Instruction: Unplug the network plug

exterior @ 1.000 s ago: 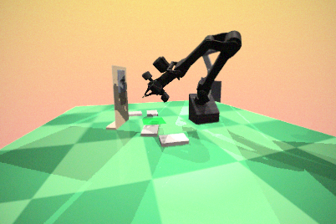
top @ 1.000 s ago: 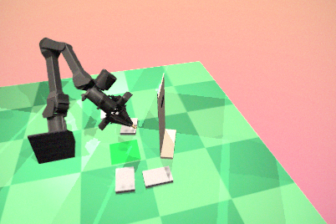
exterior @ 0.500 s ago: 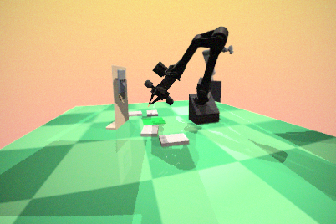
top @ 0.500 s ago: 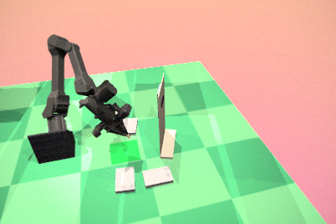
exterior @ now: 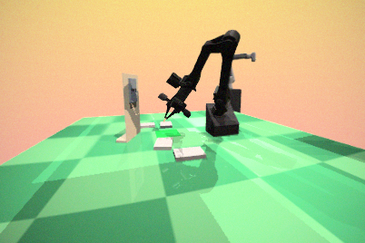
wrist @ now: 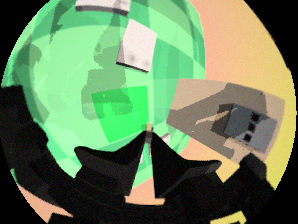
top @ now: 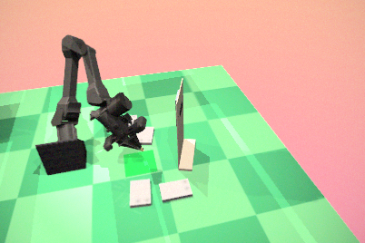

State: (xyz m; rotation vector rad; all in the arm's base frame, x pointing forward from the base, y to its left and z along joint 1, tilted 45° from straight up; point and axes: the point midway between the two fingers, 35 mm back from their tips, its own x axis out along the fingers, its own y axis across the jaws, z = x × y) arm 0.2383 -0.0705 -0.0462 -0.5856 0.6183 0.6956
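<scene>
Table [top: 254, 150] glossy, reflective green checker; arm [top: 70, 78] matt dark plastic look; panel [top: 180, 105] matt beige; pads [top: 140, 192] matt white.

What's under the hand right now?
The marked square lies under the hand, whose tips hang over its edge. They pinch a small orange bit, probably the plug, mostly hidden by the fingers, which also cover the table directly below.

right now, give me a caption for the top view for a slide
Gripper shut on the small plug, poised low by the marked square, apart from the upright panel.
</scene>
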